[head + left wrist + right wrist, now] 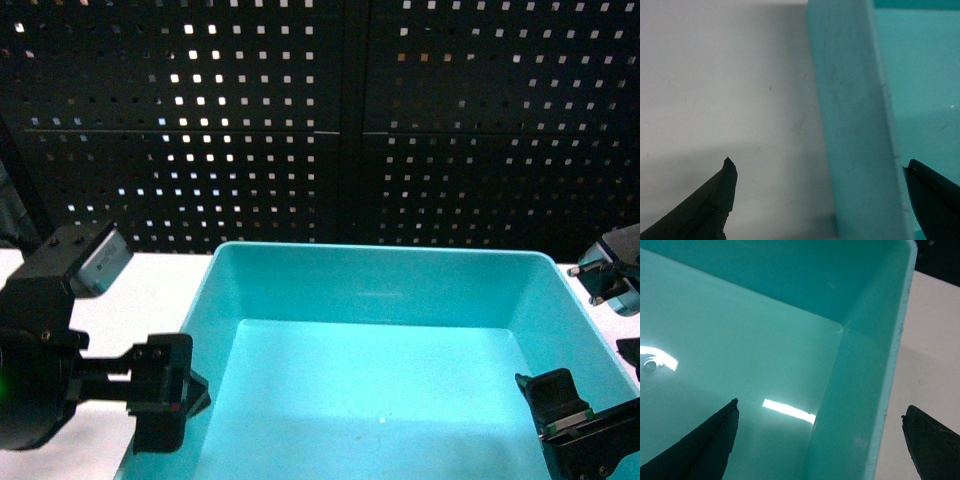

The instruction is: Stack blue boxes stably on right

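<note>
— since both of my arms are at this turquoise tub (380, 350), where exactly does it sit?

— right in front of me on the white counter (165, 285), filling the middle of the head view, with the black pegboard (320, 120) behind it. it looks empty inside. i can see only this one box.

— and your left end effector (817, 192)?

— spread wide, astride the tub's left wall: one finger outside over the counter, the other inside over the floor. it grips nothing yet.

— the right end effector (820, 432)?

— same story, wide open across the right wall near the far corner, one finger inside, one outside, holding nothing.

— what could go wrong?

— the walls are smooth, glossy and tapered, so i judge a pinch could slide upward and off when i lift. if one side closes or rises before the other, the tub would tilt and could twist free. an uneven carry would also land it crooked on the right, and that makes a shaky stack.
</note>
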Controlling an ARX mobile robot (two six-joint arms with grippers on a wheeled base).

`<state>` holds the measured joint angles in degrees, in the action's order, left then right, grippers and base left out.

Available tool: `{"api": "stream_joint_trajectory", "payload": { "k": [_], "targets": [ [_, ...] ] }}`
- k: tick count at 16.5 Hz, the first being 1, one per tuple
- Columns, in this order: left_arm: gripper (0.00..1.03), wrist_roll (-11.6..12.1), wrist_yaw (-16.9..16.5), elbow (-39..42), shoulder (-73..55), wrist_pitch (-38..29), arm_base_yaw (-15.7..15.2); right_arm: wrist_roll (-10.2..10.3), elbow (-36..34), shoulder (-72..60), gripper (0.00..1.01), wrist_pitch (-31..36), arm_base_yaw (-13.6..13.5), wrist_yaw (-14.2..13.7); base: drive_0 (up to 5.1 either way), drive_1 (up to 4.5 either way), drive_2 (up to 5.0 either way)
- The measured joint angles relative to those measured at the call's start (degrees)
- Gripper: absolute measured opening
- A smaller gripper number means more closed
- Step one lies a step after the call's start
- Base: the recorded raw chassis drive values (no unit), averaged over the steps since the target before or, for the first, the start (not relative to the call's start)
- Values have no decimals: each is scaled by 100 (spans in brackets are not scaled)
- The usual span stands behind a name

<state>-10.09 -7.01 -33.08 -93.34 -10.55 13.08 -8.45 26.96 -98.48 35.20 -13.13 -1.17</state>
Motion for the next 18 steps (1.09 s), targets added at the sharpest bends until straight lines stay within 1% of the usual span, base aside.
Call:
{"api": "stream_joint_trajectory", "payload": {
  "k": [1, 2, 5, 7, 8, 9, 11, 12, 13, 14, 15, 16, 18],
  "targets": [
    [98, -48, 111, 74, -216, -35, 116, 37, -22, -214, 98, 131, 50, 2, 0, 0, 0],
    [98, -70, 129, 74, -240, -61, 168, 72, -35, -282, 97, 223, 55, -2, 0, 0, 0],
    [98, -157, 151, 74, -243, -66, 328, 144, -52, -348, 82, 341, 90, 4, 0, 0, 0],
    [98, -175, 197, 63, -254, -55, 407, 170, -79, -393, 67, 494, 118, -17, 0, 0, 0],
    [98, -181, 210, 50, -258, -50, 439, 179, -79, -398, 62, 494, 118, -13, 0, 0, 0],
    [98, -192, 210, 39, -262, -46, 444, 186, -79, -411, 56, 518, 118, -20, 0, 0, 0],
    [98, -197, 256, 31, -273, -63, 433, 221, -87, -424, 38, 555, 96, -68, 0, 0, 0],
    [98, -197, 275, 31, -273, -61, 400, 240, -87, -422, 31, 553, 48, -90, 0, 0, 0],
    [98, -197, 280, 31, -280, -68, 389, 251, -90, -422, 25, 553, 37, -162, 0, 0, 0],
    [98, -199, 291, 33, -284, -74, 352, 374, -105, -417, 8, 577, 35, -240, 0, 0, 0],
    [98, -205, 286, 63, -284, -142, 328, 654, -114, -415, 2, 595, -31, -247, 0, 0, 0],
    [98, -225, 247, 129, -282, -188, 326, 739, -142, -415, 2, 656, -125, -256, 0, 0, 0],
    [98, -345, 90, 361, -275, -313, 205, 857, -223, -380, 2, 695, -361, -468, 0, 0, 0]
  ]
}}
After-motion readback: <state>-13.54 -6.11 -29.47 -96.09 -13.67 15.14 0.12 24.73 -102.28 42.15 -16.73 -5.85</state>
